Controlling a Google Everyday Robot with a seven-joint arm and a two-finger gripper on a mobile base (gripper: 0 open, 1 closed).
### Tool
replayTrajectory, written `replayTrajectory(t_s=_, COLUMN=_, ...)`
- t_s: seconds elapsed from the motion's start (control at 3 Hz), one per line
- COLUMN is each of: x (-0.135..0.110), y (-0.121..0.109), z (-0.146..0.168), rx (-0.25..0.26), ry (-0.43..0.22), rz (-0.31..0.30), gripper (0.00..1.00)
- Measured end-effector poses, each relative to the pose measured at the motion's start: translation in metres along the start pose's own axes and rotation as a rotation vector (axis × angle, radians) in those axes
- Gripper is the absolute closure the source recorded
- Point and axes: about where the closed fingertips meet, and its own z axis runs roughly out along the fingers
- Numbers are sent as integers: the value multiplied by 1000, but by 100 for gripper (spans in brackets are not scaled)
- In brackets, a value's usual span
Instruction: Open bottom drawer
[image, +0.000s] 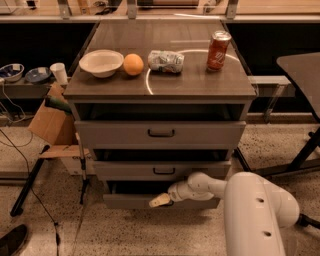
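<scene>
— On the brown wooden surface (200, 82)?
— Left to right: white round bowl (101, 62), orange fruit (133, 64), crumpled silver bag (166, 61), red soda can (218, 51).
— Below?
— Grey bottom drawer (125, 201) lowest; pale gripper (161, 200) just before its front.

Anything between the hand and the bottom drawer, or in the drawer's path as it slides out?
Nothing visible does. The hand sits right at the front of the bottom drawer, with nothing between them. The floor directly ahead of the drawer shows no obstacle in its path.

Probably head-high frontal view; claw (160, 200) low-centre.
</scene>
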Motion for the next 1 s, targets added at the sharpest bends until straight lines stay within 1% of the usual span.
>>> replayTrajectory(t_s=0.33, x=-1, y=-12, z=14, rx=0, ry=23, rz=25, gripper=0)
replayTrajectory(t_s=0.67, x=3, y=-19, z=17, rx=11, ry=49, rz=51, gripper=0)
replayTrajectory(t_s=1.0, x=14, y=-23, z=9, rx=42, ry=68, rz=78, gripper=0)
